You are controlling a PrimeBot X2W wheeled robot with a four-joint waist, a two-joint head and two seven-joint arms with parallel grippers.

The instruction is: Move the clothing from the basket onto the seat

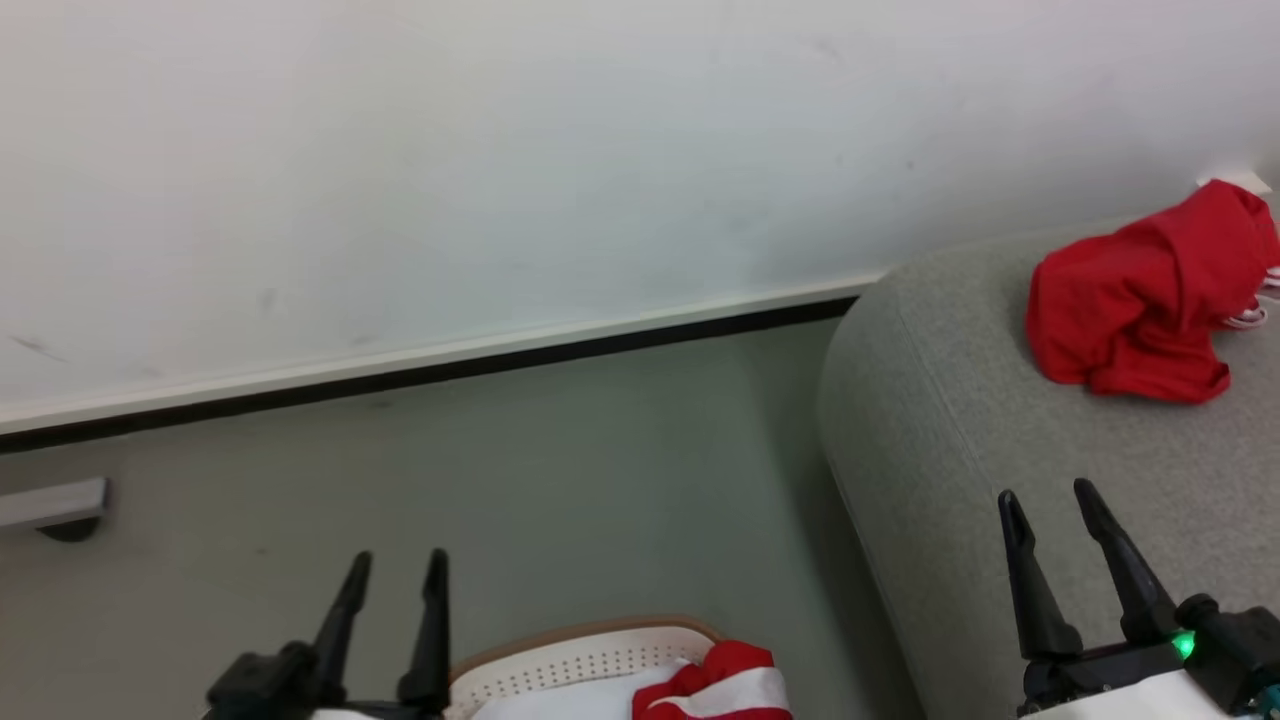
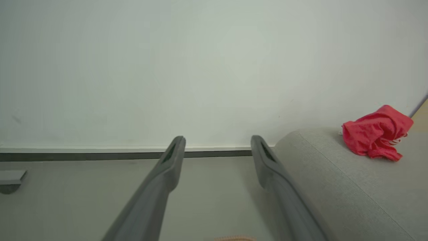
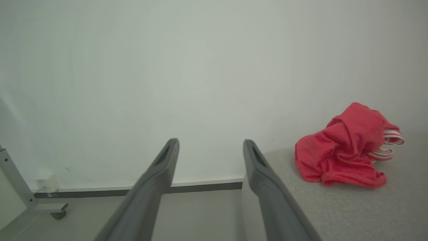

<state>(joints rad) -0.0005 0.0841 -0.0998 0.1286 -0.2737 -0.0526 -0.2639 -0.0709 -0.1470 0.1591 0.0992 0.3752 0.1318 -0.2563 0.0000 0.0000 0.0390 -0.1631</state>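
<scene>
A crumpled red garment (image 1: pixel 1140 300) lies on the grey seat (image 1: pixel 960 420) at the far right, also seen as a red garment (image 2: pixel 374 135) and red garment (image 3: pixel 344 154). The white basket (image 1: pixel 590 660) with a tan rim sits at the bottom edge, holding another red garment with a white band (image 1: pixel 720 685). My left gripper (image 1: pixel 398 570) stands open just left of the basket, empty. My right gripper (image 1: pixel 1050 502) hangs open over the seat's front part, empty, well short of the garment. My left gripper (image 2: pixel 217 142) and right gripper (image 3: pixel 210 144) show spread fingers.
A white wall with a dark baseboard (image 1: pixel 420 370) runs behind the grey floor (image 1: pixel 560 480). A grey frame foot on a castor (image 3: pixel 50 209) stands at the far left by the wall. The seat's rounded edge (image 1: pixel 850 450) borders the floor.
</scene>
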